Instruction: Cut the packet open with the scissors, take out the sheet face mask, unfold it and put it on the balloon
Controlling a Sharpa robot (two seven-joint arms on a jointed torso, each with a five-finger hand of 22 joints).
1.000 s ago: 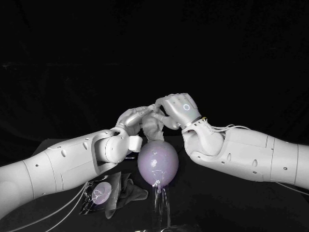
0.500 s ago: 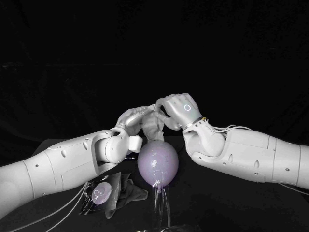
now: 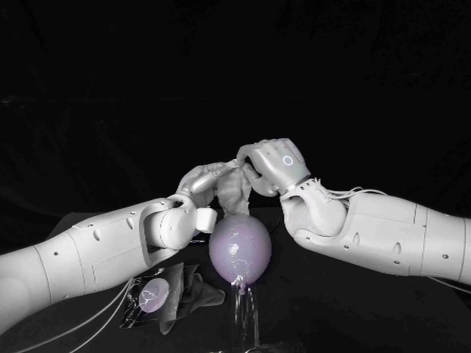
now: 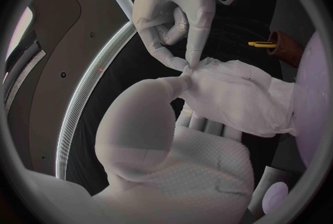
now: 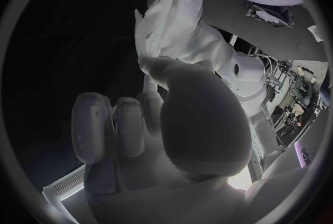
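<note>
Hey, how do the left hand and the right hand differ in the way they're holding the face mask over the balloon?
The right hand sits higher than the left hand. The right hand is curled, its back toward the head camera, while the left hand reaches up from the mask's other side. Both pinch the top of the sheet face mask, which hangs bunched over the balloon.
</note>
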